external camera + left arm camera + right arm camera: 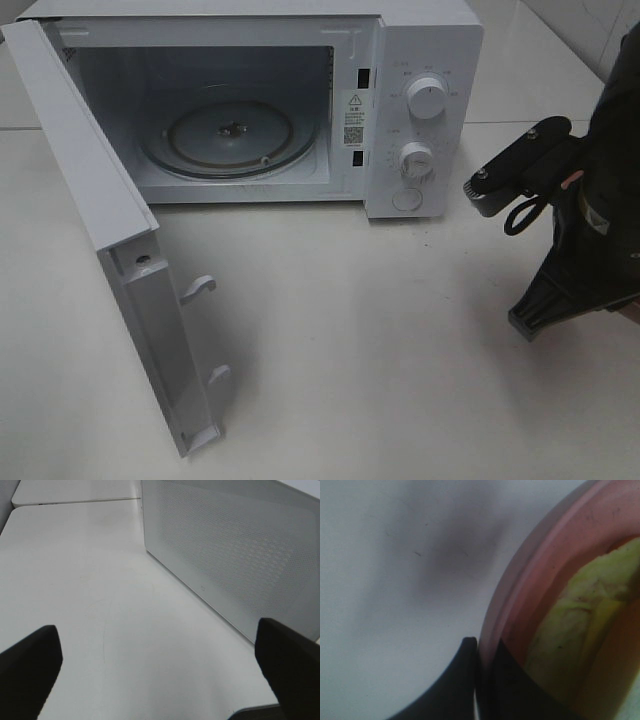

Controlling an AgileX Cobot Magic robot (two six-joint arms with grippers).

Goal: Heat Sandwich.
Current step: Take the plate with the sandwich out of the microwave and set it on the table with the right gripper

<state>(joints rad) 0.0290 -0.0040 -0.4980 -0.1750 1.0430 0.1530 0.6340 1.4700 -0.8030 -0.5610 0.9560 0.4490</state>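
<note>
**Plate pinched at the rim, oven standing open**

On the far left, my left fingers [160, 675] are spread wide with nothing between them; they hover low over the white counter [90, 580], just beside the outer face of the microwave door [240, 555], which is a flat panel with a fine dotted mesh.

In the high view this door [110, 250] is swung fully out, and it shows two hook latches on its inner edge. Behind it is the white microwave [420, 60], and inside lies the round glass turntable [228, 130], smooth and bare. Two round knobs sit on the control panel.

On the right, my right arm [590, 200] stands at the edge of the high view, well apart from the oven. Its wrist camera shows my right fingers [479, 680] closed on the rim of the pink plate [540, 580], one finger outside and one inside. The sandwich [580, 615] lies on this plate, and I see it only as a blurred yellow-green part.

I judge the sandwich soft and light, easy to crush, so I hold the stiff plate and not the bread. The rim looks smooth, maybe slippery, and one-sided grip can tilt it; I should carry it level.
</note>
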